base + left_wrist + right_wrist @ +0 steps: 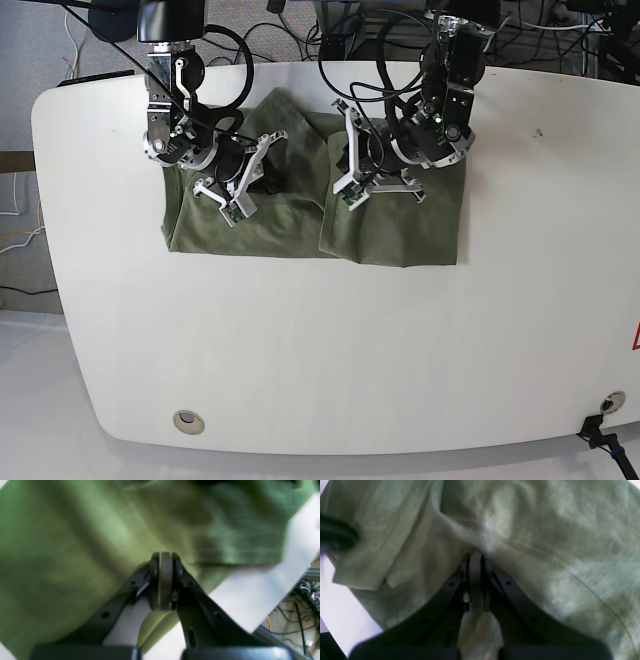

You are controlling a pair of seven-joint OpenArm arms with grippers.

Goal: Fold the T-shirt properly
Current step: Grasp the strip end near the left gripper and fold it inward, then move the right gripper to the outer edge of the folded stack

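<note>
The white surface (300,350) fills most of the base view, with a tangle of cables beyond its far edge. The T-shirt (400,235) lies on its far half, an olive-green spread with a doubled-over panel along the side nearer the left arm; the lower hem runs roughly straight across. In the left wrist view the T-shirt (75,542) covers most of the frame, the surface (250,600) showing beside its edge. In the right wrist view the T-shirt (545,542) shows a stitched seam running diagonally.

The left end effector (165,562) is closed above the T-shirt, with no cloth between its pads. The right end effector (476,560) is likewise closed above the T-shirt, no fabric between its arms.
</note>
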